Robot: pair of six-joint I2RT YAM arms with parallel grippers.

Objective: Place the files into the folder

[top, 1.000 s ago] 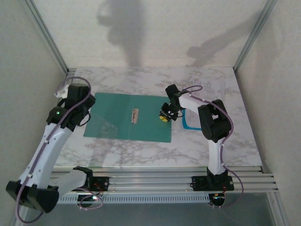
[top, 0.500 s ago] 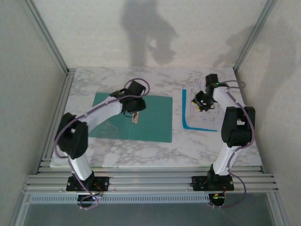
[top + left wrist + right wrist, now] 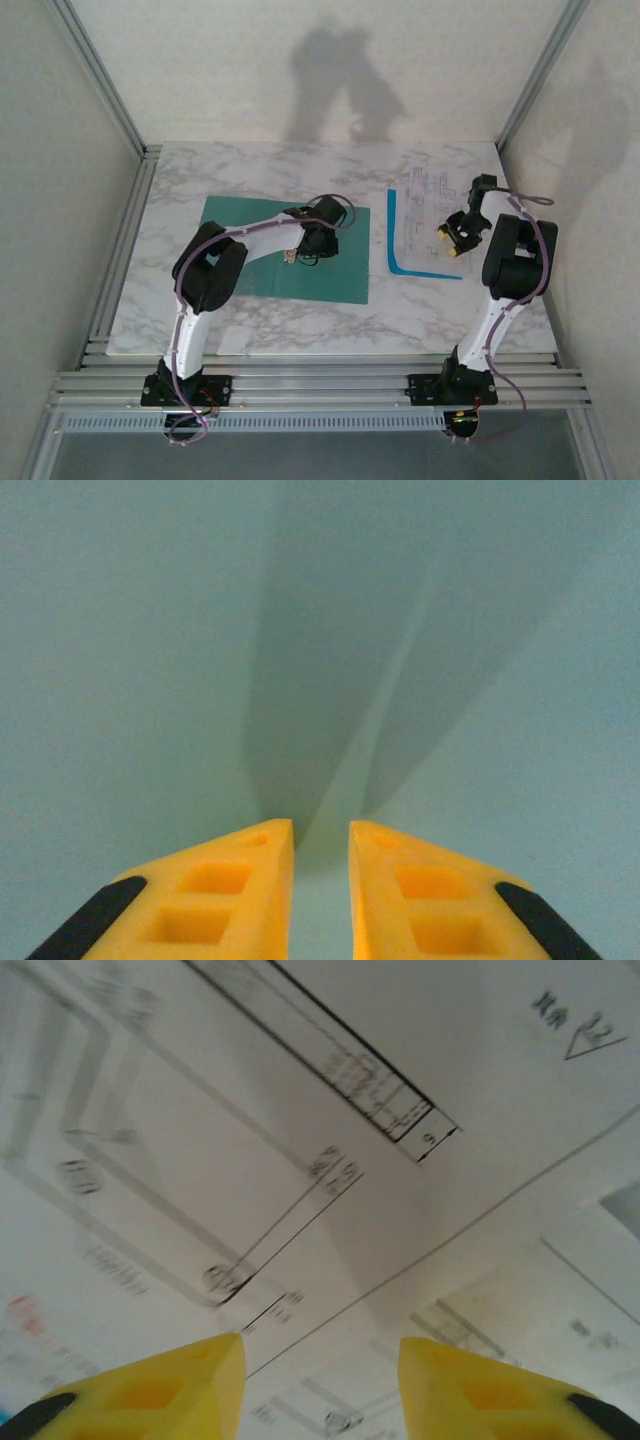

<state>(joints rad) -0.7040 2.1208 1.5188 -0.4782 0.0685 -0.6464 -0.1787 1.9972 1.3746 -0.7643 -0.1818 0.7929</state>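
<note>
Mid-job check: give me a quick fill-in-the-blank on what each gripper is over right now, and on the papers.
The left gripper is above the teal ___.
The right gripper is above the printed ___ that are to be filed.
A ___ strip edges those printed sheets.
Missing words: folder; files; blue.

Marble table [image 3: 250, 320] — folder [image 3: 345, 270], printed sheets [image 3: 425, 215].

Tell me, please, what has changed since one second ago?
The left arm swung right onto the folder, jaws a little apart. The right arm moved from the folder's edge to the papers, jaws open. Nothing was gripped. Folder and papers stayed flat on the table.
</note>
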